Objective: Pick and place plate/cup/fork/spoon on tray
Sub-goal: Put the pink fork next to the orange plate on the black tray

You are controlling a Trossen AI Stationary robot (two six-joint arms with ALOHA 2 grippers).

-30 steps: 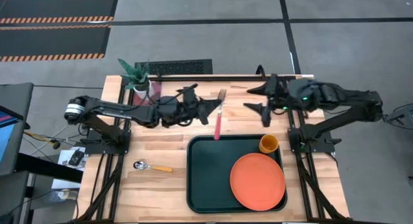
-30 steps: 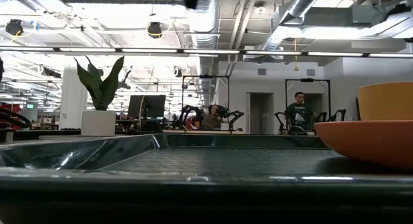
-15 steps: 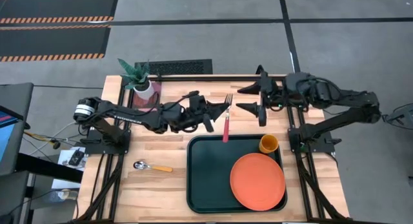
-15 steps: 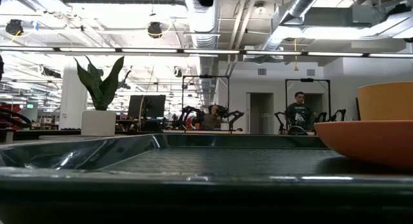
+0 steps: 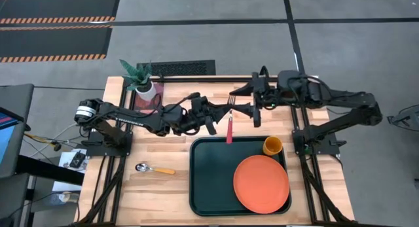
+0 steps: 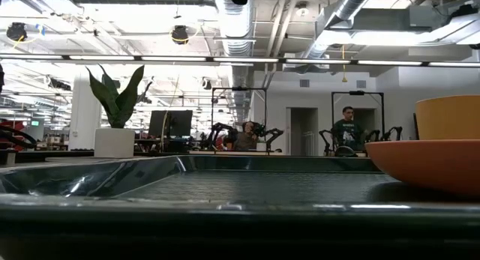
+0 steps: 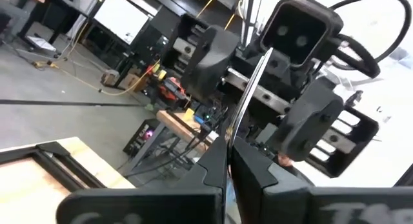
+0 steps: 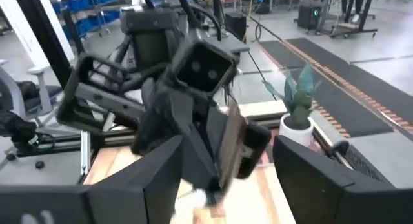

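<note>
No brand, label or writing can be read on anything here.

The left arm reaches high across the back of the table (image 5: 157, 188) toward the middle, and the left gripper (image 5: 221, 112) is clenched on the fork (image 5: 230, 121), holding it off the wood. From above, the silver tines point toward the table's far edge and the red-pink handle hangs toward the tray (image 5: 209, 181), its end right at the tray's far rim. In the left wrist view the fork (image 7: 247, 88) shows as a thin metal strip pinched between the two dark fingers (image 7: 210, 169), with the other arm's camera block close behind it.

The right arm comes in from the right side, bent at the elbow, and the right gripper (image 5: 256, 96) sits just beside the fork's tines, facing the left gripper. Its fingers are spread apart and hold nothing; the right wrist view looks between them straight at the left arm's wrist.

The plate (image 5: 261, 183) lies in the tray's near right part, and the cup (image 5: 273, 146) stands in the tray's far right corner, just beyond the plate. The spoon (image 5: 154, 168) lies on the bare wood left of the tray, well apart from both grippers. A small potted plant (image 5: 139, 78) stands at the far left corner of the table.

In the low view the tray's rim (image 6: 225, 207) fills the foreground, with the plate's edge (image 6: 427, 164) and the cup (image 6: 448, 118) at the right.
</note>
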